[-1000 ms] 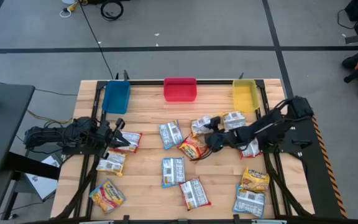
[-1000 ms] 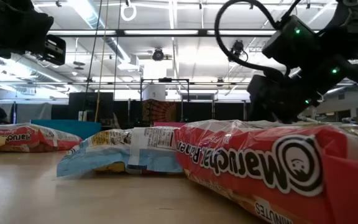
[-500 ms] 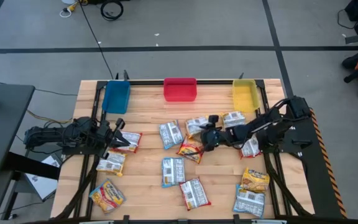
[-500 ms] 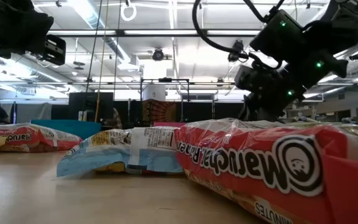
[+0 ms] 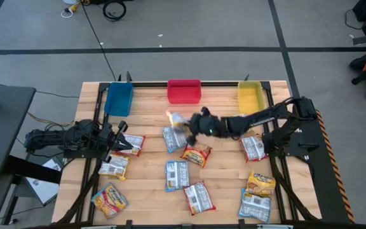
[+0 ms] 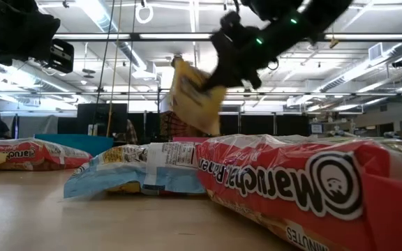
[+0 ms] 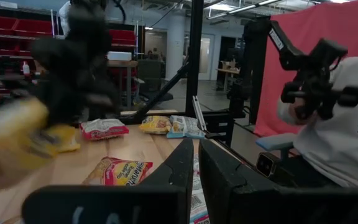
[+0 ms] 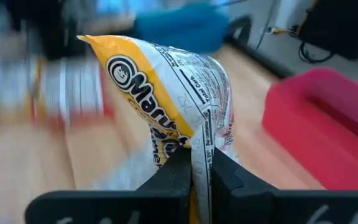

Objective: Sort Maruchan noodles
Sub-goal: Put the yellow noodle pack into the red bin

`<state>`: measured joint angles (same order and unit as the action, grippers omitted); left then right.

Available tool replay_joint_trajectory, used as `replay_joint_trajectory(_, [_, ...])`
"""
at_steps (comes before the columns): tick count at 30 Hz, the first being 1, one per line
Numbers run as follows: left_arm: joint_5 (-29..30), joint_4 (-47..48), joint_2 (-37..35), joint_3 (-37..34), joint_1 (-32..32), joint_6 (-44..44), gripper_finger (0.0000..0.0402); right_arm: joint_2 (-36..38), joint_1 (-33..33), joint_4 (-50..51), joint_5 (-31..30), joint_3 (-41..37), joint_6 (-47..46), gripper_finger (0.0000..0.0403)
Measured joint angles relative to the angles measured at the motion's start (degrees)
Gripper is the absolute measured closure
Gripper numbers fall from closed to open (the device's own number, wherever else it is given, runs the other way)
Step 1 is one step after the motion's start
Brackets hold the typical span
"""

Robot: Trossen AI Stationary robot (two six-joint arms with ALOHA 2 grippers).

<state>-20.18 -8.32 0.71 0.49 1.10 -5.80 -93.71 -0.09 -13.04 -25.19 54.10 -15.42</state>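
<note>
Hanging from the right pincer [image 5: 192,124], a yellow noodle packet [image 8: 166,99] is pinched by its seam between closed fingers, lifted off the bench [image 5: 151,127], just in front of the red bin [image 5: 183,91]. Its matching yellow bin [image 5: 249,97] lies well to the right of the red bin, back toward the right arm's base. The left pincer [image 5: 121,137], shut and empty, waits beside the packets nearer the blue bin [image 5: 118,99].
</note>
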Motion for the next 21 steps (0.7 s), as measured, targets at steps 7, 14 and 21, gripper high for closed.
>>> replay_joint_trajectory(7, [0.00,0.00,0.00,0.00,0.00,0.00,0.0370,0.02,-8.29,-4.11,2.79,5.95,-12.79,0.0376])
replay_joint_trajectory(14, [0.00,0.00,0.00,0.00,0.00,0.00,0.0370,0.06,-15.16,-8.43,2.12,5.95,-30.65,0.0377])
replay_joint_trajectory(21, [-0.01,0.00,0.00,0.01,0.00,0.00,0.0370,0.06,-17.43,-10.23,0.81,5.93,-36.83,0.0378])
